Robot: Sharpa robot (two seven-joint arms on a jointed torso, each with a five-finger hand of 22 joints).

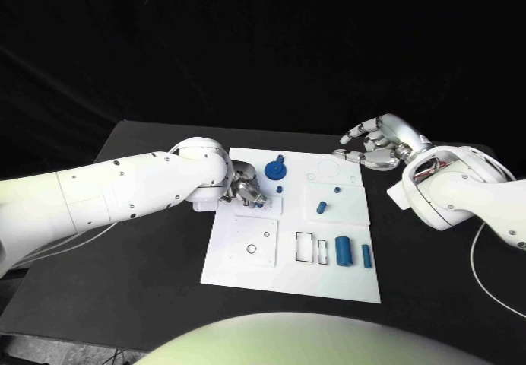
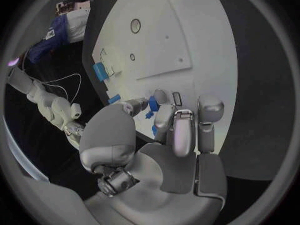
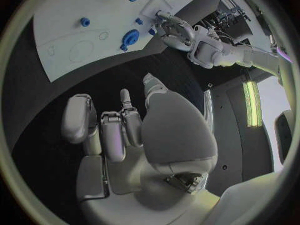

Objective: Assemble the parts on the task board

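Seen from the head camera: white task board lying mid-surface on the black surface. Left robot hand down at the board's 10 o'clock edge, fingers curled together around a small blue part; in the left wrist view that piece pinched between the fingertips, just above the board. Right robot hand raised off the board's 1 o'clock corner, over the bare surface, fingers loosely curled and apart, nothing in them; same in the right wrist view, palm free of any piece.

On the board: blue gear-like part near 11 o'clock, just beside the left robot hand. Tiny blue peg right below it at 6 o'clock. Short blue cylinder near the middle, slightly tilted. Another tiny blue piece toward 1 o'clock from that cylinder. Two blue cylinders lying flat at the board's 4 o'clock side, the thicker one just beside the thinner one, apart but close. Outlined rectangular slots at 9 o'clock from them. Square plate with a small ring outline at the board's 8 o'clock part.
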